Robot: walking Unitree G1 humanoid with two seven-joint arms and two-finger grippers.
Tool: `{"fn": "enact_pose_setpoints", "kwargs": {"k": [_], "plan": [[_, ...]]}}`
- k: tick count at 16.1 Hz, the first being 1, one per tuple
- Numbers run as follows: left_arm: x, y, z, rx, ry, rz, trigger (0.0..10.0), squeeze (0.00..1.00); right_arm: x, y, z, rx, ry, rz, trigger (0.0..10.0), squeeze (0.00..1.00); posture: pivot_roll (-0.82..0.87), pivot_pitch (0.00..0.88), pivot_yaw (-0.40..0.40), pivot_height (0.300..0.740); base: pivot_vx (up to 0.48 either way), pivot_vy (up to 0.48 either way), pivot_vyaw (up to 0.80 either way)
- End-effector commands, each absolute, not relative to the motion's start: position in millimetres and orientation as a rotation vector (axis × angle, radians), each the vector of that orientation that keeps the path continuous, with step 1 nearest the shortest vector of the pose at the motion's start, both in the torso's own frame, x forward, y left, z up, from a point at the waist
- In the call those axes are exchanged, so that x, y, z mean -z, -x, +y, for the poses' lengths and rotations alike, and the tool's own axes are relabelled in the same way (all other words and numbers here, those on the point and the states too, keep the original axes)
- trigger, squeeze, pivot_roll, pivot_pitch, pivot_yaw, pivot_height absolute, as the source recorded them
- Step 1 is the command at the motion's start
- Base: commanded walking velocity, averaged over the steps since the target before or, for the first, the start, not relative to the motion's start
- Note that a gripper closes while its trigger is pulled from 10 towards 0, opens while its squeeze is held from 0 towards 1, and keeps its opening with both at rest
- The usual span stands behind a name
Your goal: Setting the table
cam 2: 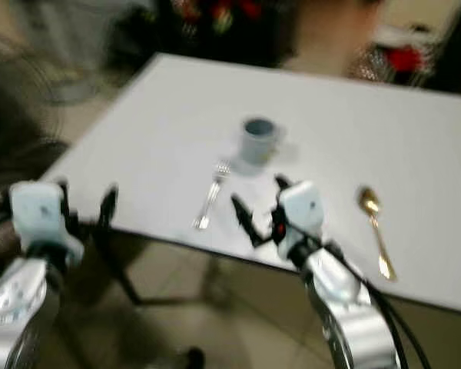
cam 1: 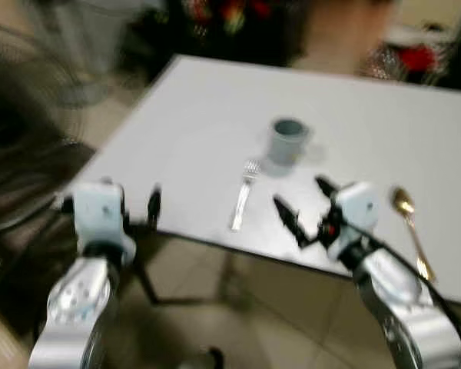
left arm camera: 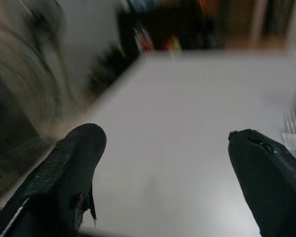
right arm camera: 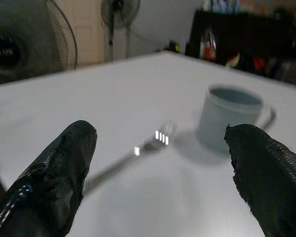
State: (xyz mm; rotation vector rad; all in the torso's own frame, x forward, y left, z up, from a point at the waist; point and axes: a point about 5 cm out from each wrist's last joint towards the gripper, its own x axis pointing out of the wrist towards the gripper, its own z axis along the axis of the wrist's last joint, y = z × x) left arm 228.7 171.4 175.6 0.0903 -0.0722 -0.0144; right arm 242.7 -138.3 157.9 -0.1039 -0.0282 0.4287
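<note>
Evidently the setting is part laid: a slim silver fork (cam 1: 244, 195) lies at the middle of the frame, tines toward a squat grey cup (cam 1: 287, 141) just above it, and a gold spoon (cam 1: 412, 228) sits well apart at the right, all on the smooth white table (cam 1: 200, 108). The right gripper (cam 1: 301, 207), jaws spread and empty, hangs over the near edge beside the fork. The left gripper (cam 1: 131, 206), also spread, waits lower left.

Head eyes look down on the worktop (cam 1: 192, 115); both wrist cameras skim low over it, sharing the fork (right arm camera: 133, 155).
</note>
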Motion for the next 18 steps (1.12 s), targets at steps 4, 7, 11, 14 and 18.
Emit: {"fn": "enact_pose_setpoints", "kwargs": {"k": [4,7,11,14,18], "plan": [[-165.5,-232.6,165.1,0.098,-0.143,0.025,10.0,1.00,-150.8,-241.7,-148.2,-0.357,0.094,0.000,10.0,1.00,-0.05,0.018,0.051,0.740,0.000,0.000,0.80],[-159.6,-234.1,163.2,0.047,-0.134,0.003,10.0,0.63,-152.9,-242.7,-134.9,-0.423,0.087,-0.022,10.0,1.00,-0.03,0.010,0.003,0.740,0.000,0.000,0.80],[-158.0,-232.8,173.4,-0.019,-0.203,0.025,10.0,0.00,-153.1,-248.9,-134.0,-0.424,0.091,-0.018,10.0,1.00,-0.02,0.018,-0.007,0.740,0.000,0.000,0.80],[-160.8,-235.3,177.1,-0.044,-0.197,0.020,10.0,0.00,-152.8,-249.4,-138.3,-0.400,0.100,-0.018,10.0,1.00,-0.01,0.021,-0.012,0.740,0.000,0.000,0.80],[-167.3,-237.7,172.0,-0.009,-0.309,-0.014,10.0,0.00,-157.2,-251.6,-134.4,-0.412,0.039,-0.051,10.0,1.00,-0.02,0.026,-0.017,0.740,0.000,0.000,0.80]]}}
